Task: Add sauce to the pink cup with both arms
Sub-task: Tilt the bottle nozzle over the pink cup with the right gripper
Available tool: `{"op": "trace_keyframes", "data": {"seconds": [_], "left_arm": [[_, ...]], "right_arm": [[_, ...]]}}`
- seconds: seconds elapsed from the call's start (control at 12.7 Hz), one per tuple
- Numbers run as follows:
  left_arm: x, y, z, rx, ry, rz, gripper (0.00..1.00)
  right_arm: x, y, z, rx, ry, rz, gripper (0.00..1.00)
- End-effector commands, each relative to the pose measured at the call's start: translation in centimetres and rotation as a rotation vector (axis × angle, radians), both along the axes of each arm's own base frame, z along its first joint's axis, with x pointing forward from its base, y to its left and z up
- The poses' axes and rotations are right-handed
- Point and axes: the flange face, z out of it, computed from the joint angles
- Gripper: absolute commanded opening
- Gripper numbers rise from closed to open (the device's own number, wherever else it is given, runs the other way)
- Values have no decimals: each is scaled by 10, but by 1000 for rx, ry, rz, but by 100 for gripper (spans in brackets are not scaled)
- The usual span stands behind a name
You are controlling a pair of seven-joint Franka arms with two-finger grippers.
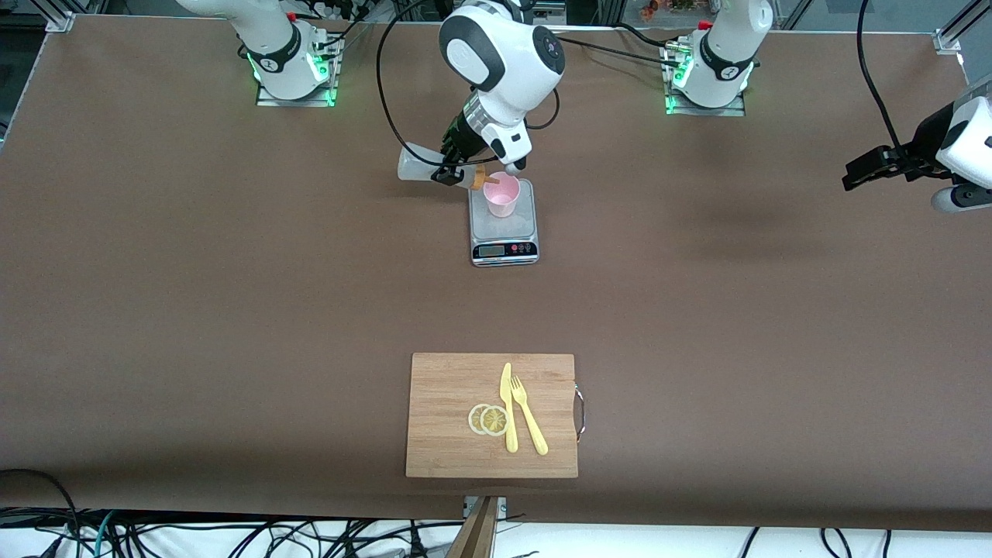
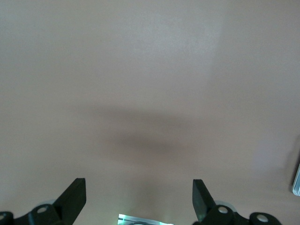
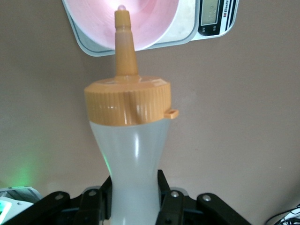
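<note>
Right hand (image 1: 448, 172), upper centre of the frame, is clamped on the sauce (image 3: 129, 154), tipped with its nozzle over the cup (image 1: 501, 194) on the scale (image 1: 504, 236). Pouring is judged underway; a squeeze is needed next. Left hand (image 2: 139, 199), fingers apart, waits over bare tabletop (image 1: 736, 310).

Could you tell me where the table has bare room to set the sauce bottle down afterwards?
Bare table lies between the scale and the cutting board, and toward each end. It is crowded at the scale: the pink cup stands on it, with the right gripper holding the sauce bottle there. The left gripper waits, open.
</note>
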Motion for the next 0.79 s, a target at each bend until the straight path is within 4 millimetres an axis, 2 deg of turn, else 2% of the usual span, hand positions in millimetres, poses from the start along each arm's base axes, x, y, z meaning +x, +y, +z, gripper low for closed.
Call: {"op": "trace_keyframes", "data": {"seconds": [0.0,0.39,0.55,0.71], "left_arm": [[1,2,4,20,3,-6,100],[1,2,4,20,3,-6,100],[1,2,4,20,3,-6,100],[1,2,4,20,3,-6,100]], "right_arm": [[-4,2,10,-21,-22,1,9],[-3,1,11,-24,-28,6,9],[-4,2,7,-31,-26,7,0],[-3,2,8,-26,-26,5,0]]}}
